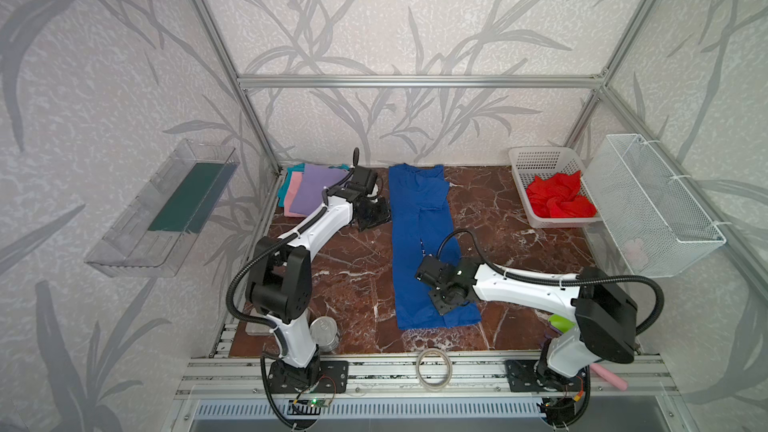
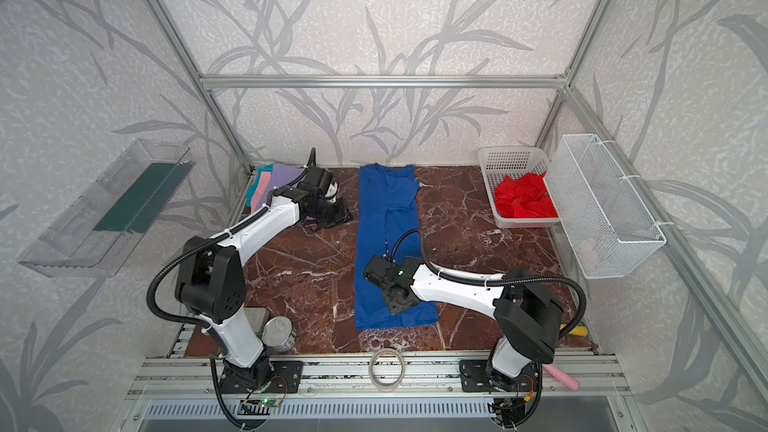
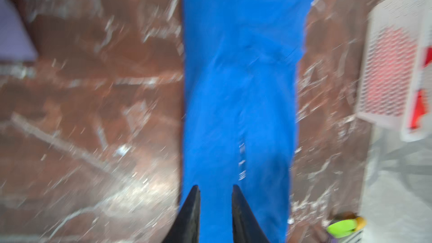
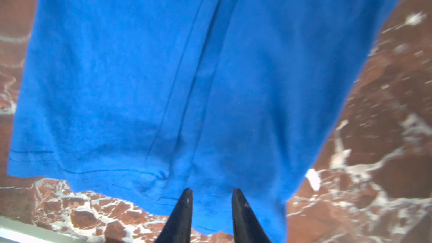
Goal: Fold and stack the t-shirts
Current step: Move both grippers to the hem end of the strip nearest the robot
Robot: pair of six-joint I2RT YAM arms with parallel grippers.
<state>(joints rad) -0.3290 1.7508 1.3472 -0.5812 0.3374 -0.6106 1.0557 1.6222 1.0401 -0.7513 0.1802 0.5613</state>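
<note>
A royal blue t-shirt (image 1: 424,243) lies in the middle of the marble table, folded lengthwise into a long strip, also in the other top view (image 2: 386,243). My right gripper (image 1: 446,305) hovers over its near hem with the jaws apart and nothing between them; the right wrist view shows the gripper (image 4: 212,190) just above the blue cloth. My left gripper (image 1: 374,218) sits left of the strip's far half, open and empty (image 3: 216,187). Folded lavender (image 1: 313,191), pink (image 1: 294,193) and teal (image 1: 284,184) shirts are stacked at the far left. A crumpled red shirt (image 1: 559,201) lies in the white basket (image 1: 536,153).
A tin can (image 1: 324,332) stands by the left arm's base. A tape ring (image 1: 433,367) lies on the front rail. A wire basket (image 1: 652,205) hangs on the right wall, a clear tray (image 1: 162,209) on the left wall. A green object (image 1: 561,322) sits near the right arm's base.
</note>
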